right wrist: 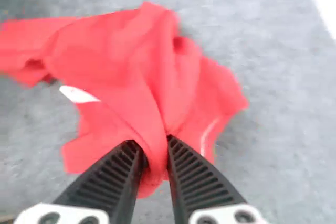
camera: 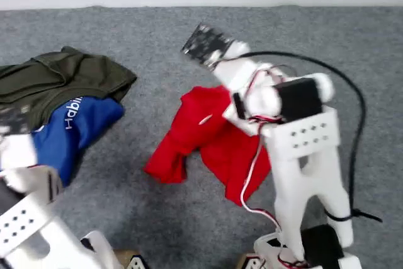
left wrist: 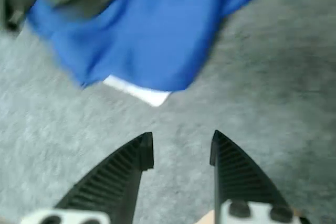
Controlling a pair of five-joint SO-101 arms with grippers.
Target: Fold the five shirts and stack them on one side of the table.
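Grey tabletop (camera: 157, 48): I have the right end effector (right wrist: 155, 145) clamped on the red shirt (right wrist: 131, 72), probably to spread it; left end effector (left wrist: 181, 142), apart, hangs well off it.

- Right gripper (right wrist: 155, 148) pinches a fold of the red shirt (right wrist: 121, 61), its arm (camera: 302, 155) arched above that shirt.
- Left gripper (left wrist: 181, 140) hangs with jaws apart, well left of the red shirt.
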